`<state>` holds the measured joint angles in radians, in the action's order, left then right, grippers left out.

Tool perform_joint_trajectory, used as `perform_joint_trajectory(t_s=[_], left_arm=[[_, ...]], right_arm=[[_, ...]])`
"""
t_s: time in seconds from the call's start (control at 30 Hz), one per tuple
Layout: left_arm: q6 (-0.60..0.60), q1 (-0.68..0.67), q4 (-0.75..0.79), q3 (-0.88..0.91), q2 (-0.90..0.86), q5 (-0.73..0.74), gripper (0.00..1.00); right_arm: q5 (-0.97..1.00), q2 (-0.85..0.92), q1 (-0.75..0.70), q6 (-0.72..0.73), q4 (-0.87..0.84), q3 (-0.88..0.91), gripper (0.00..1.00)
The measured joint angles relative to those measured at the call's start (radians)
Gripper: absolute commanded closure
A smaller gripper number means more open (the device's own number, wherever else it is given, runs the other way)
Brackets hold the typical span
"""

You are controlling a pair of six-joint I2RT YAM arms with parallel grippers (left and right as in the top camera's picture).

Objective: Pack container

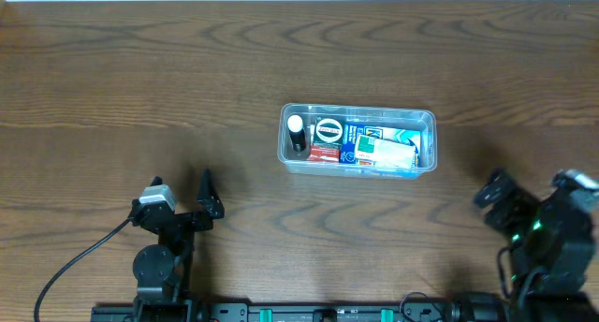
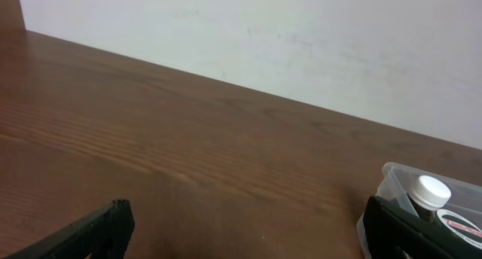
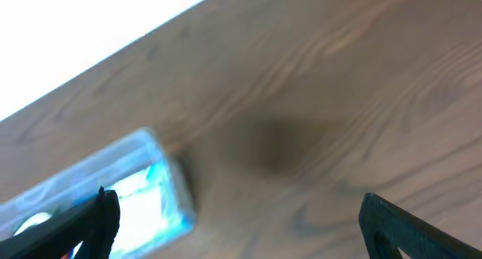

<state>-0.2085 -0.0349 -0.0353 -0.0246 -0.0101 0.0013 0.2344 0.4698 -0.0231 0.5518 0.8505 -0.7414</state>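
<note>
Wood-grain table (image 1: 140, 79) carries the clear container (image 1: 430, 125), which holds a white-capped bottle (image 1: 296, 125) and blue packets (image 1: 384, 152). Left gripper (image 2: 245, 236) and right gripper (image 3: 241, 240) both gape wide, empty.

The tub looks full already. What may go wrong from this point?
The container looks full, so another item could sit above the rim or spill out. The upright bottle at its left end could topple if an arm nudges the wall. The clear container may also slide on the smooth table.
</note>
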Motion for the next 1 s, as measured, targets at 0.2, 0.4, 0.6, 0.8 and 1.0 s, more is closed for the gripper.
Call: perform_joint_trajectory(t_s=[0.2,0.4,0.6,0.8,1.0], left_arm=[[0.000,0.000,-0.002,0.000,0.000,0.000,0.02],[0.000,0.000,-0.002,0.000,0.000,0.000,0.02],[0.000,0.000,-0.001,0.000,0.000,0.000,0.02],[0.000,0.000,-0.002,0.000,0.000,0.000,0.02],[0.000,0.000,-0.002,0.000,0.000,0.000,0.02]], right_arm=[[-0.100,-0.153,0.041,0.041,-0.329,0.291,0.01],[-0.254,-0.241,0.061,-0.142,-0.571,0.456,0.01],[-0.328,-0.290,0.064,-0.284,-0.670,0.549,0.01],[-0.333,-0.347,0.064,-0.327,-0.751,0.668,0.01],[-0.332,-0.407,0.064,-0.344,-0.767,0.722,0.01]])
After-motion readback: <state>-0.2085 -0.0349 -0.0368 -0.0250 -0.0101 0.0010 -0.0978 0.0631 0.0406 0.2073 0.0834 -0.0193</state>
